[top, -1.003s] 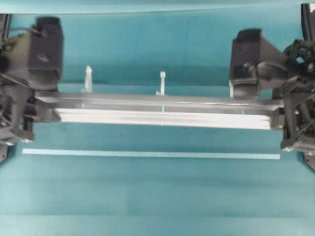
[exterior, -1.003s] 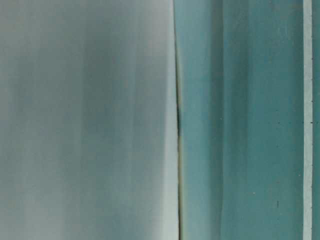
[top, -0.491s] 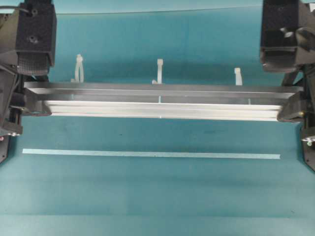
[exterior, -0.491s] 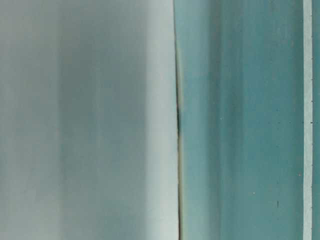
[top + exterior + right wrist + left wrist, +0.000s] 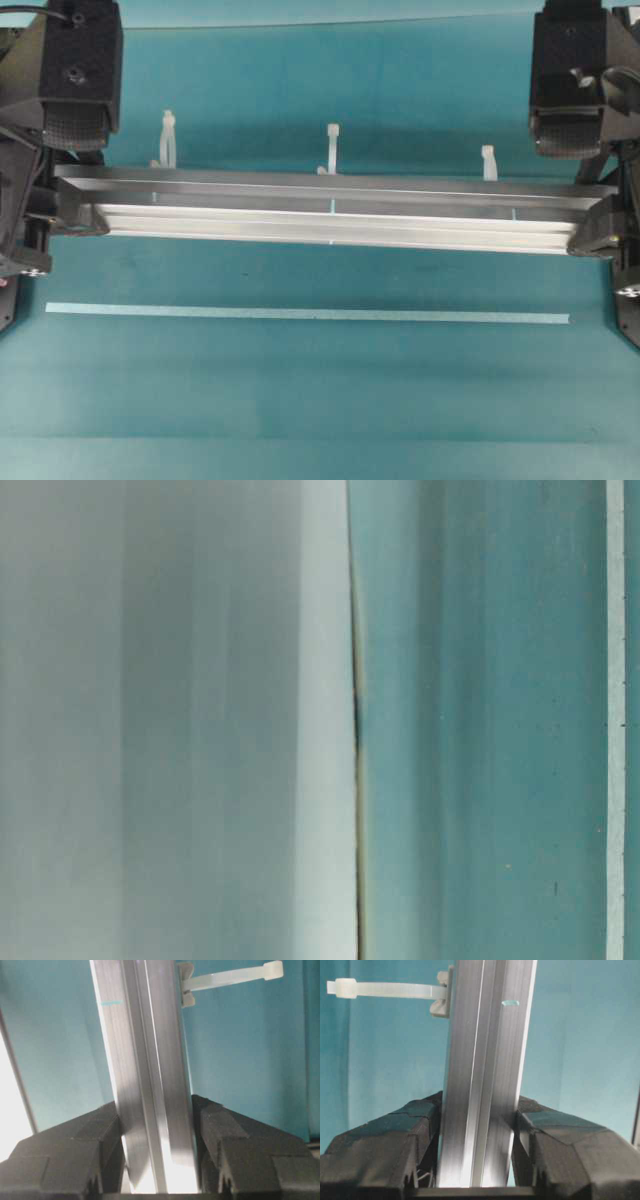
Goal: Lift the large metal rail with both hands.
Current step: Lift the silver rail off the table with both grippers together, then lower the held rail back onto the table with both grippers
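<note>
- Plainly, at the left end, the left gripper [image 5: 475, 1160] is clamped on the large metal rail [image 5: 330, 215]; the left wrist view shows a black finger [image 5: 390, 1145] pressed flat against each side of the bar, with no gap visible.
- Along the middle, the rail runs nearly level across the overhead view, between the two arms. Its three white pegs [image 5: 331, 148] stand up along the far edge, and the bar looks raised off the teal table [image 5: 320, 400], though the height cannot be read exactly.
- Nearer the camera, the thin pale strip [image 5: 306, 314] lies flat on the table, parallel to the rail and apart from it, untouched.
- At the right end, the right gripper [image 5: 157, 1160] is likewise closed on the rail, one finger [image 5: 235, 1150] seated against each side in the right wrist view.
- The table-level view is a blur and adds nothing certain.
- Judgement: grasping is done at both ends and the lift appears under way or nearly complete. What remains, at most, is holding the bar level and clear of the table; an uneven rise between the two arms would be the main risk.
</note>
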Robot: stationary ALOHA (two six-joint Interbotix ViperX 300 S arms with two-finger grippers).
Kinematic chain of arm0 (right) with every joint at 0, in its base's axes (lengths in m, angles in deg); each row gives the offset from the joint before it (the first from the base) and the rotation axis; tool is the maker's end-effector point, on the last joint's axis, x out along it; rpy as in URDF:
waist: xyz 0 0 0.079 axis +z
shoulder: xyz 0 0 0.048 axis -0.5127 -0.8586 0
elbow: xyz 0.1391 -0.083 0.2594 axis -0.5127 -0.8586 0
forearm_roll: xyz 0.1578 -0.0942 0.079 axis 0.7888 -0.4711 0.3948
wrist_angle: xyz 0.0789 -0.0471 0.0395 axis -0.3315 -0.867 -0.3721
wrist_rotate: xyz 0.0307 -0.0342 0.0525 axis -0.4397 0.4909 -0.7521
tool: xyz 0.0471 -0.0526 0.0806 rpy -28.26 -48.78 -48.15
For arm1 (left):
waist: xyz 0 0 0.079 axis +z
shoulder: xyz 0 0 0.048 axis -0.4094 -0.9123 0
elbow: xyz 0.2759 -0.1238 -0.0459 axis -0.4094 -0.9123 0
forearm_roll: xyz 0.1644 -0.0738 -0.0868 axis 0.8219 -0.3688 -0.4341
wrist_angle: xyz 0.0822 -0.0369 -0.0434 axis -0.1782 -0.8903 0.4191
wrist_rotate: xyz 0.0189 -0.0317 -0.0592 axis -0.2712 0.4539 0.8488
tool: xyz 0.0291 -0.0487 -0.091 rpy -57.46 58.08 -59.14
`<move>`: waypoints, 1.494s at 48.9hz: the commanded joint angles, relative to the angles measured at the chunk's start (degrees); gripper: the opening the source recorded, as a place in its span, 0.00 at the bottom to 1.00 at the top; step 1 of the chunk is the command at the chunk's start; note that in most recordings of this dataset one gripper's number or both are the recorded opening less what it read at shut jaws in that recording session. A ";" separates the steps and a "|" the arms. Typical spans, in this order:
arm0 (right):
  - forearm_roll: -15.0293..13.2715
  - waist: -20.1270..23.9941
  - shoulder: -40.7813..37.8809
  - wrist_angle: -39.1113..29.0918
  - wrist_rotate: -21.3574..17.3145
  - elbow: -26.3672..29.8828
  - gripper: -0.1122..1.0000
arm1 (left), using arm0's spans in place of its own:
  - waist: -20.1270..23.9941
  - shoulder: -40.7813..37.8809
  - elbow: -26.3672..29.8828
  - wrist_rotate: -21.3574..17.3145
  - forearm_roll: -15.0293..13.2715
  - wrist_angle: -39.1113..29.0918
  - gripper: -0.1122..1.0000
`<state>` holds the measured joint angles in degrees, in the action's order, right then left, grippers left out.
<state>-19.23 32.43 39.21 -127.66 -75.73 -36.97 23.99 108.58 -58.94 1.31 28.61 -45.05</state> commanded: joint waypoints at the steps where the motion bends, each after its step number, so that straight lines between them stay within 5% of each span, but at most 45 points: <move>1: 0.53 -0.35 0.00 0.97 -1.85 0.18 0.44 | 0.53 0.18 2.64 0.79 0.62 1.05 0.42; 18: 0.53 -0.70 0.44 1.23 -1.49 -2.72 0.44 | 0.88 0.18 0.44 0.70 0.62 1.67 0.42; 34: 0.53 -0.70 1.41 4.66 -0.18 -19.16 0.44 | 0.88 2.11 -14.85 1.49 0.62 12.92 0.42; 55: -0.44 -1.05 1.49 22.59 2.72 -37.09 0.44 | 1.58 3.08 -34.10 0.97 0.62 27.25 0.42; 73: -0.53 -1.67 -1.49 34.63 7.03 -44.30 0.44 | 2.72 1.67 -44.21 1.67 0.62 37.18 0.42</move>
<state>-20.02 30.67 38.33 -93.12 -69.05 -79.95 25.58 109.98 -102.45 1.39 28.69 -8.84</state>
